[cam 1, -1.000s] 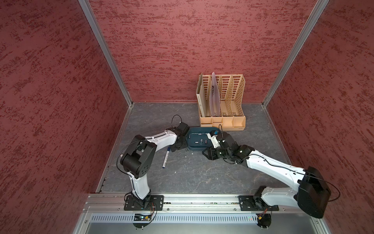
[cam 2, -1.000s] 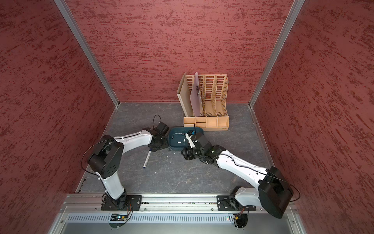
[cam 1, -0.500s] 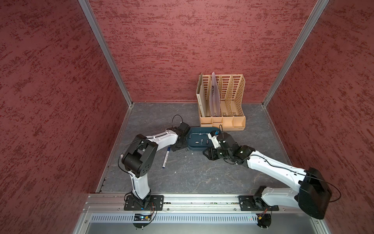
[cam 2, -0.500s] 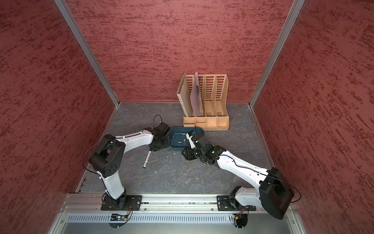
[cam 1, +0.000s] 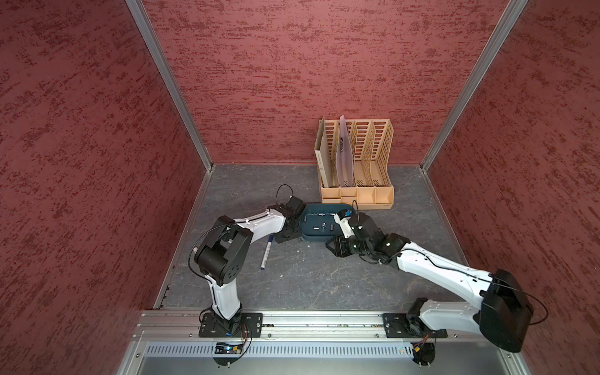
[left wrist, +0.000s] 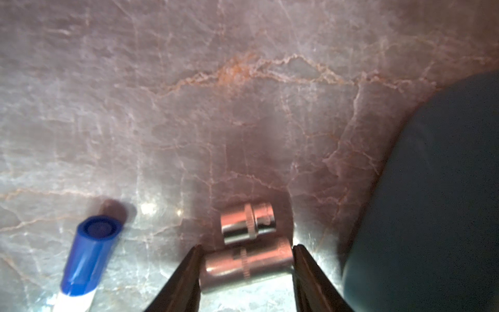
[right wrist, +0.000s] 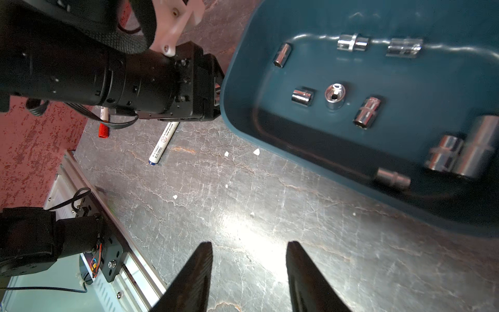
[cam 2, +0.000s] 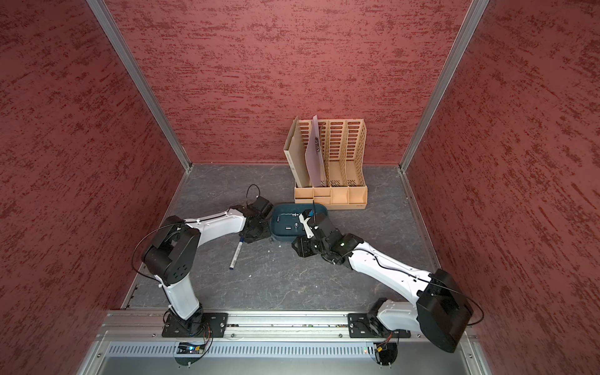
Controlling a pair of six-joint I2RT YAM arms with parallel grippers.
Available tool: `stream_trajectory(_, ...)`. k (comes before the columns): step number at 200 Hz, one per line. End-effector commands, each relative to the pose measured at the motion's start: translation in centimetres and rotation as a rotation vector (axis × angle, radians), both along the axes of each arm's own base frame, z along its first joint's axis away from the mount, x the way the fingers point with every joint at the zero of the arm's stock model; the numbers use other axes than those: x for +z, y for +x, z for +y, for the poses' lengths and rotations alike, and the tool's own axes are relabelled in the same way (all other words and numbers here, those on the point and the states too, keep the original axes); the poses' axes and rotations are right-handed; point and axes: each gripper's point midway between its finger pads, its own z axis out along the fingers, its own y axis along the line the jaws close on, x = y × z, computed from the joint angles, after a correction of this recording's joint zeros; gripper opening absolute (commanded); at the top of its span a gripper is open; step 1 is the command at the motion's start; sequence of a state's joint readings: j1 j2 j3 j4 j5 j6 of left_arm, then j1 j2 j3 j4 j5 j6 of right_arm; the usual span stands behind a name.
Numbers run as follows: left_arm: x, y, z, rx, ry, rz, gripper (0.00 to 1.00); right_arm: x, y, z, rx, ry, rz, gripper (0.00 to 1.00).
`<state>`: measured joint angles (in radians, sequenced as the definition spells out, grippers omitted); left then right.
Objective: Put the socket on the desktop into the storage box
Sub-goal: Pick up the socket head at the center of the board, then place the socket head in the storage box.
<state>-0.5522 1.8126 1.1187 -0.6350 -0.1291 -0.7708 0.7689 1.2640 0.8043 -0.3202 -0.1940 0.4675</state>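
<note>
**A:** What could spoil it from here?

**B:** The left gripper has its jaws about half open, stopped on the two ends of the nearer socket. That socket lies on the desktop at the storage box's 8 o'clock, close by its wall. Chrome pinched endwise can pivot or squirt out on the lift. The second socket lies just beside it, so a nudge would set it rolling. A low carry would also clip the box wall and shove it.

**A:** And the other arm?

**B:** The right gripper hangs at the box's 5 o'clock, jaws moderately apart and empty. The two arms could crowd each other over the box.

**A:** The count?

**B:** Two sockets on the desktop. The boxed sockets number eight, plus one slim stub, I think, since that corner is blurred. There are two markers, the blue-capped marker and the red-capped marker, and one file rack at 1 o'clock.
</note>
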Motion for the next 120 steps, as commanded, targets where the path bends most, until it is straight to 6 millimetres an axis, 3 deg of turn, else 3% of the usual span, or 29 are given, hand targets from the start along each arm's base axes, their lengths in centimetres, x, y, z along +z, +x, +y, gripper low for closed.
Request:
stream_trajectory(1, 1.3, -0.4, -0.2, -0.010, -0.021, -0.026, 0.42, 0.6, 0.2, 0.0, -0.010, 0.015, -0.028, 0.49)
stream_trajectory(120, 6.2, -0.9, -1.1, -0.044, -0.115, -0.105, 0.42, 1.0, -0.1, 0.8, 0.015, 0.051, -0.011, 0.49)
